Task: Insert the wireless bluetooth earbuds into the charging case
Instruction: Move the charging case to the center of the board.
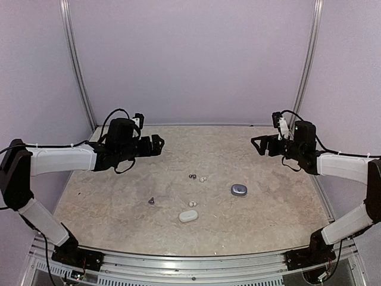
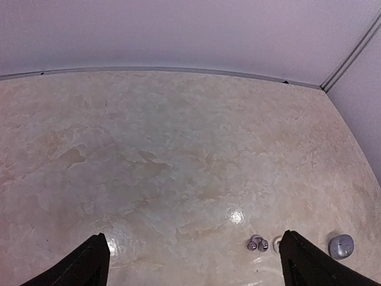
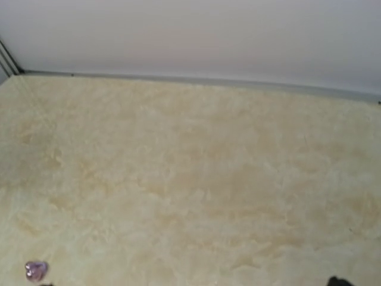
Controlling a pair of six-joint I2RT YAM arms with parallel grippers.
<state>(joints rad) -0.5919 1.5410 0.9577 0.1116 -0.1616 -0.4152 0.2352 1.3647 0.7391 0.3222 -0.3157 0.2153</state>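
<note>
In the top view a dark grey earbud (image 1: 191, 176) and a cream earbud (image 1: 203, 179) lie side by side mid-table. A second dark earbud (image 1: 152, 201) lies to the left. A second cream earbud (image 1: 192, 204) lies just behind the white case (image 1: 188, 215). A grey-blue case (image 1: 239, 189) lies to the right. My left gripper (image 1: 156, 145) is open and empty, raised at the back left. Its wrist view shows the dark earbud (image 2: 258, 243), the cream earbud (image 2: 276, 243) and the grey-blue case (image 2: 341, 246). My right gripper (image 1: 258, 145) is open and empty at the back right. One shiny dark earbud (image 3: 36, 270) shows in its wrist view.
Pale walls enclose the marbled table (image 1: 119, 190) at the back and sides, with metal posts (image 1: 77, 65) in the corners. A metal rail (image 1: 196, 262) runs along the near edge between the arm bases.
</note>
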